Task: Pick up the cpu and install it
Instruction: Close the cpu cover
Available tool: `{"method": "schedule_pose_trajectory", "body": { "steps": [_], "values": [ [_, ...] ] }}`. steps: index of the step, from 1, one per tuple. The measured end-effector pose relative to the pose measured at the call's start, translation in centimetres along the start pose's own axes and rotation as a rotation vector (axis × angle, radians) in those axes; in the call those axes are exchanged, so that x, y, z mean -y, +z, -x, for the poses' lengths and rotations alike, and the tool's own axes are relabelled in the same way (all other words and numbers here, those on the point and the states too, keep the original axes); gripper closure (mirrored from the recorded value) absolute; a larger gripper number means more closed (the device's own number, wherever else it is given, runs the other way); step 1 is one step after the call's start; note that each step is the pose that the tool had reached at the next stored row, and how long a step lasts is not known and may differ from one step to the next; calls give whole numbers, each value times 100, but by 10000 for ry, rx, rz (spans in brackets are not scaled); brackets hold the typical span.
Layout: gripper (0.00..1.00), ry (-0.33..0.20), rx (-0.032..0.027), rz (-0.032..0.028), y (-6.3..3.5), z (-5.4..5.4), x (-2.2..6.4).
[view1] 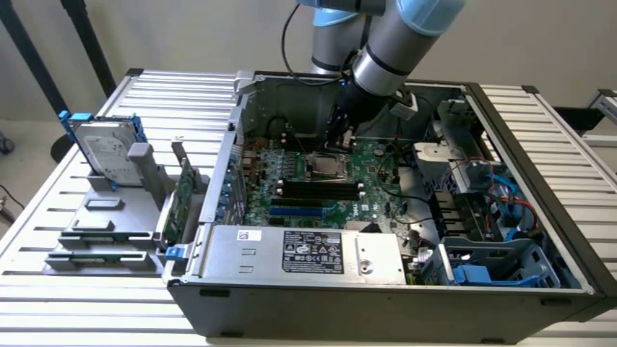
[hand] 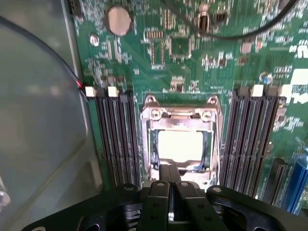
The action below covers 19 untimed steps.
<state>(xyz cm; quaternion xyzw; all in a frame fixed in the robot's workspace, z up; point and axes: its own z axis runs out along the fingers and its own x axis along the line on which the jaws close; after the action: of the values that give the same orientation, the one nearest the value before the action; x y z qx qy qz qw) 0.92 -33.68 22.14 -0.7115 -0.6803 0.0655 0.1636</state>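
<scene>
the cpu (hand: 180, 147) lies flat in the socket (hand: 153, 114) on the motherboard (hand: 192, 48), its pale silver top facing up inside the metal frame. the fingers (hand: 169, 173) are pressed together with no gap between them and nothing held between them. their joined tips sit just at the near edge of the socket frame, beside the cpu's edge; whether they touch the chip or the frame cannot be told. banks of black memory slots (hand: 115, 134) run along both sides of the socket.

in the exterior view the arm (view1: 391, 61) comes down from above, leaning at a slant into the open computer case (view1: 386, 303). its dark wrist and the fingers (view1: 339, 141) point down at the motherboard, just above the far side of the socket, where the cpu (view1: 328, 168) shows as a small pale square. a black cable loops beside the arm's upper part.

the case lies on its side on the slatted counter (view1: 173, 90), with the grey power supply (view1: 303, 249) along its near edge. on the exterior view's left, outside the case, a hard drive (view1: 101, 155) with blue rails and a green circuit card (view1: 178, 202) stand in a grey holder.
</scene>
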Motion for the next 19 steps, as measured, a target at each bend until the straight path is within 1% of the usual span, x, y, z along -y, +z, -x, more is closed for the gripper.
{"method": "schedule_pose_trajectory", "body": {
  "steps": [2, 4, 8, 13, 19],
  "values": [
    [89, 2, 0, -7, 44, 21, 60],
    [89, 2, 0, -8, 68, 56, 99],
    [89, 2, -1, -10, 86, 123, 131],
    [89, 3, -1, -22, 145, 141, 157],
    [89, 8, 0, -54, 220, 160, 178]
  ]
}}
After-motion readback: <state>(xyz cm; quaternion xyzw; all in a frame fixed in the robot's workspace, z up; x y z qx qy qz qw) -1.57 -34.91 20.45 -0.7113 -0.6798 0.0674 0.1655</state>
